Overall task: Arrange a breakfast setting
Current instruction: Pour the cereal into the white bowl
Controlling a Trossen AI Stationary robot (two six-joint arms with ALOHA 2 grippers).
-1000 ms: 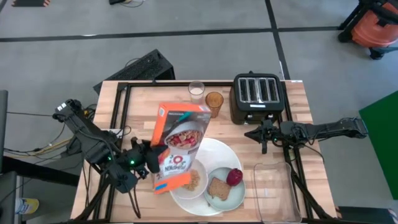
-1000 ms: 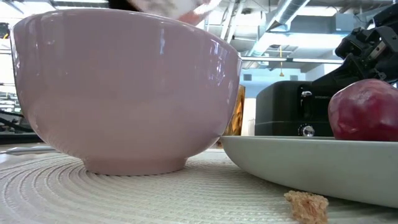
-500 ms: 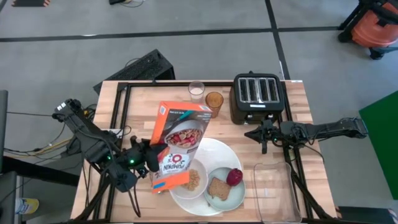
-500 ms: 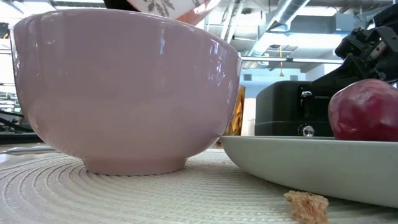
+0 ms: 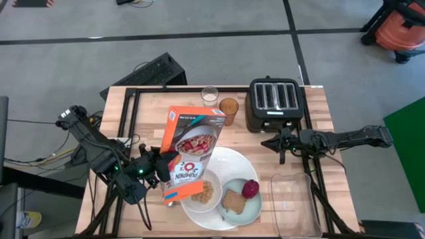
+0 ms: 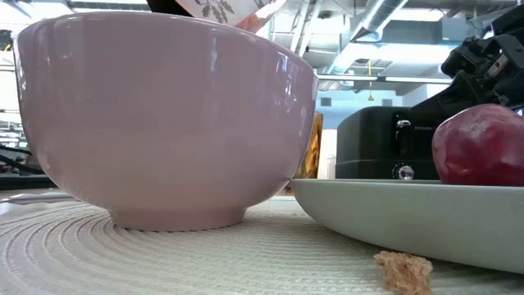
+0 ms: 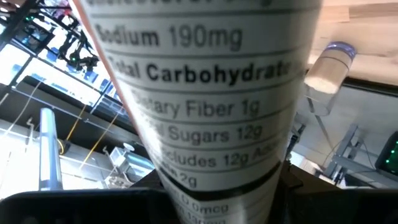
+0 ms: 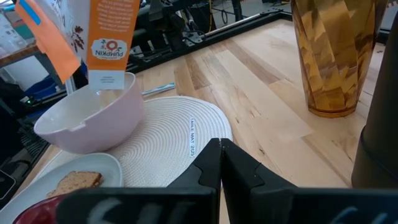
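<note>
High view: cereal box (image 5: pixel 189 154) clamped in my left gripper (image 5: pixel 161 169), tilted, long axis running toward the table's far edge, lower end over the bowl (image 5: pixel 203 192). Bowl sits on the big woven mat — toast (image 5: pixel 232 200) and red fruit (image 5: pixel 250 188) just beside. Right gripper (image 5: pixel 281 143) closed, empty, parked by the toaster (image 5: pixel 274 103).

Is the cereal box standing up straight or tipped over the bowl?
Tipped. The cereal box, held by the left gripper, leans with its opened end down over the white bowl, where cereal already lies.
</note>
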